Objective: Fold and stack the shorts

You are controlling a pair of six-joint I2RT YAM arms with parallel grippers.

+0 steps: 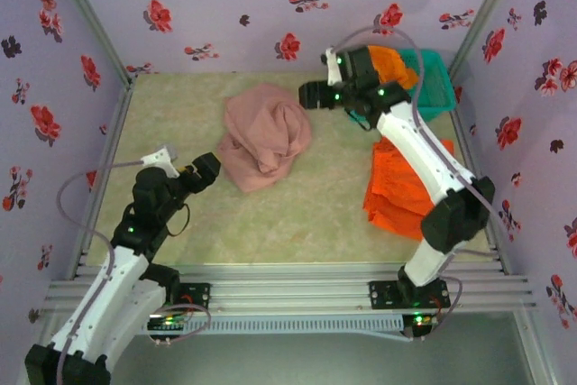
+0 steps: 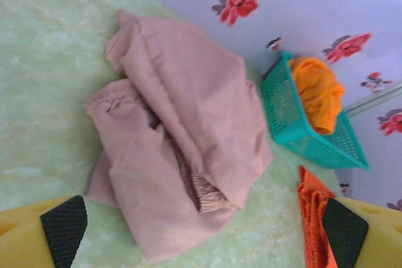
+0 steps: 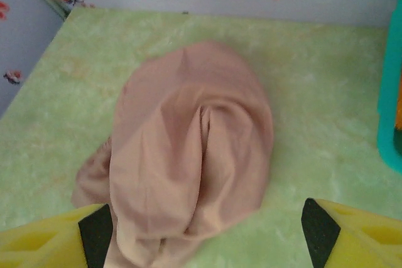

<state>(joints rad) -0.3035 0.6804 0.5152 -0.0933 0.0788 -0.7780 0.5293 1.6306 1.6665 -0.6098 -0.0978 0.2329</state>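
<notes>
Yellow fingers [image 2: 25,236] of the left gripper [image 2: 204,230] sit closest in the left wrist view, spread to both lower corners with their black pads facing each other and nothing clasped between them. Just beyond them lie the pink-beige shorts [image 2: 188,130], a crumpled heap with a gathered waistband showing on its near side. From above, this gripper hovers over the left half of the table [image 1: 297,214], close to the heap's left edge but apart from it.

The pink-beige shorts sit around the middle of the table, somewhat toward the far edge, bunched up and not folded. The right gripper [image 1: 311,95] hangs at the heap's far right side, near the table's far edge. In its own wrist view its fingers are parted wide, the cloth lies below and ahead of them, and no fabric is pinched, so the grip is released. Whether a fingertip brushes the cloth cannot be told.

A second pair, the orange shorts [image 1: 401,191], lies spread along the right edge of the table, partly hidden under the right arm and well apart from the pink heap. In the far right corner stands the teal mesh basket [image 1: 437,87], with another orange garment [image 1: 392,62] piled inside and rising above its rim. Lilac walls printed with red flowers [image 1: 160,15] close in the table on three sides.
</notes>
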